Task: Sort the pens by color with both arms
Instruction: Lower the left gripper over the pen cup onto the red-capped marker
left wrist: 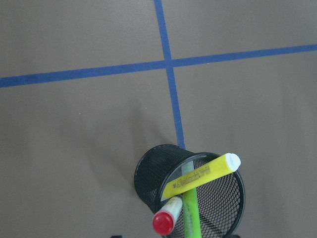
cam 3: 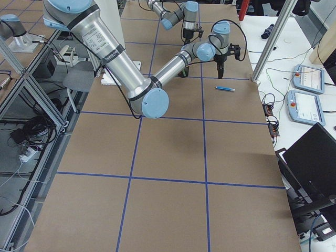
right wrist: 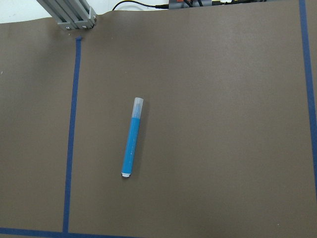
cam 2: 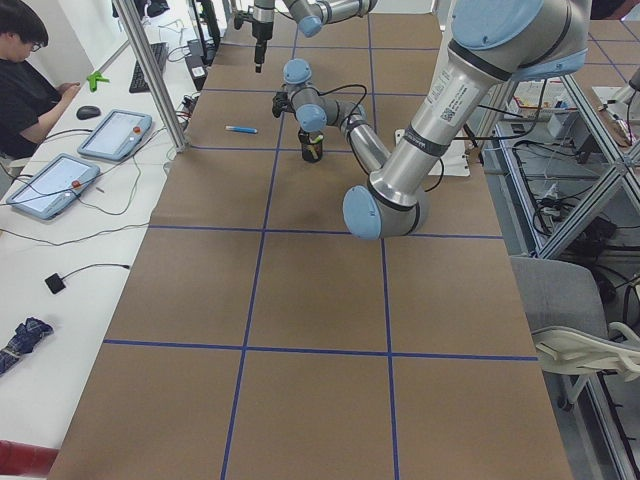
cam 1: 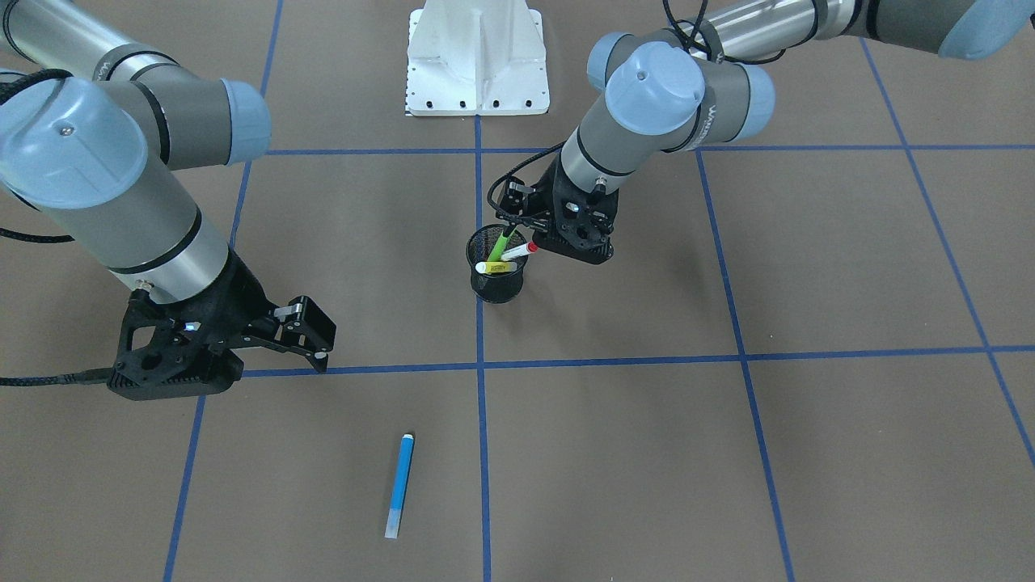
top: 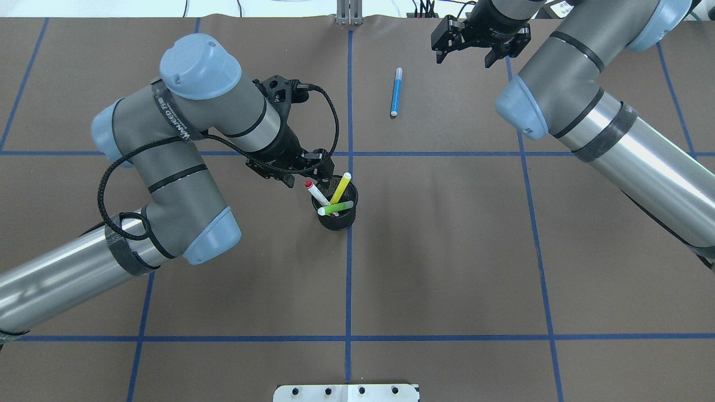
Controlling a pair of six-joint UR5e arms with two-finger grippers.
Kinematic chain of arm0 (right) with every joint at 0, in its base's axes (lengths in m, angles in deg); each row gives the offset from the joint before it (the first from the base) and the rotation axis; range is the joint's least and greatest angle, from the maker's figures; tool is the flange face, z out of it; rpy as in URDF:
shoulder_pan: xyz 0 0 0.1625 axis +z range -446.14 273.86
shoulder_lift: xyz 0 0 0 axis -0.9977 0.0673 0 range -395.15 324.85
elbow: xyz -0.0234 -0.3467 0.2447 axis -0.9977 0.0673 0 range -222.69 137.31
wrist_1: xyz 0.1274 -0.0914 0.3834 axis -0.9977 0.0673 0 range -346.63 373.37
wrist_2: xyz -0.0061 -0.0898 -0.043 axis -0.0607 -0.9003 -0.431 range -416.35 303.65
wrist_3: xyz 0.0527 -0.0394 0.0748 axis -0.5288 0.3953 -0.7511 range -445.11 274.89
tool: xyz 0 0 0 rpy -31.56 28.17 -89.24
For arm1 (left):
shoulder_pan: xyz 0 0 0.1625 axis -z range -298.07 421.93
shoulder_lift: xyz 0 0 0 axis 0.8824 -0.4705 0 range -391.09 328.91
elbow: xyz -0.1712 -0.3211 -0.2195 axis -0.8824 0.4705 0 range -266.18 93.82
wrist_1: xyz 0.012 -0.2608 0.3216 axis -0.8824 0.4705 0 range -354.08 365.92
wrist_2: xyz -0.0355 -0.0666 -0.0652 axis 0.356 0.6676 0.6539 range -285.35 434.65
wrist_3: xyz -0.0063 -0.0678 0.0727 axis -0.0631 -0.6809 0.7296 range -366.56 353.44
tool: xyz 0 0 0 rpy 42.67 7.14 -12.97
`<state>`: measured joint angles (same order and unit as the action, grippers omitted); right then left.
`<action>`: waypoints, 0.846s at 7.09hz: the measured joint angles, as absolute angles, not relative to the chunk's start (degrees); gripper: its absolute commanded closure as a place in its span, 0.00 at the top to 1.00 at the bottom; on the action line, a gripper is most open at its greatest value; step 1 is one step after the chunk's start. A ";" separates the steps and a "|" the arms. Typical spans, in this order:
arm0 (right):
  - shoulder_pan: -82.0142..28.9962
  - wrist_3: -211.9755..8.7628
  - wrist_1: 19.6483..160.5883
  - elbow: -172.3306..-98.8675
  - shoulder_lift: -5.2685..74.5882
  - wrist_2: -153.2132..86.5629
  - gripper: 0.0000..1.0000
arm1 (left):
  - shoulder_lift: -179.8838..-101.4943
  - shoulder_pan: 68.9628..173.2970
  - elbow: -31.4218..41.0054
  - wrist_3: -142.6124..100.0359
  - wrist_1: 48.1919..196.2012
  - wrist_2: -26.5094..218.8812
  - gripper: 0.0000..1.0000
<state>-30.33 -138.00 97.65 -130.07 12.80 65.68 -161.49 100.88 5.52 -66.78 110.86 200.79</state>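
Note:
A black mesh cup [cam 1: 497, 284] stands on the centre tape line. It holds the yellow pen [cam 1: 493, 267], the lime green pen [cam 1: 505, 240] and the white pen with a red cap [cam 1: 520, 251]. My left gripper [cam 1: 540, 239] hovers at the cup's rim, right by the red cap [top: 308, 183], and looks open. In the left wrist view the red cap [left wrist: 163, 223] sits at the bottom edge and the fingers barely show. The blue pen [cam 1: 399, 485] lies flat on the table. My right gripper [cam 1: 319, 333] is open and empty, above the table beside the blue pen [top: 396, 91].
The white bolted base [cam 1: 477, 61] stands at the robot's side of the table. Blue tape lines [cam 1: 482, 436] divide the brown table into squares. An operator [cam 2: 25, 90] sits at a side desk with tablets beyond the table's far edge.

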 measured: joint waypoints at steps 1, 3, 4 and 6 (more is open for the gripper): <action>-30.33 -137.96 97.61 -130.03 12.78 65.71 1.00 | -161.57 100.87 5.12 -66.68 110.86 200.52 0.65; -30.33 -137.95 97.59 -129.98 12.67 65.73 1.00 | -161.33 100.85 4.69 -66.54 110.86 200.38 0.60; -30.27 -137.98 97.63 -129.97 12.62 65.73 1.00 | -161.29 100.81 4.69 -66.62 110.86 200.40 0.57; -30.15 -137.97 97.69 -129.97 12.58 65.73 1.00 | -161.28 100.79 4.76 -66.90 110.92 200.42 0.54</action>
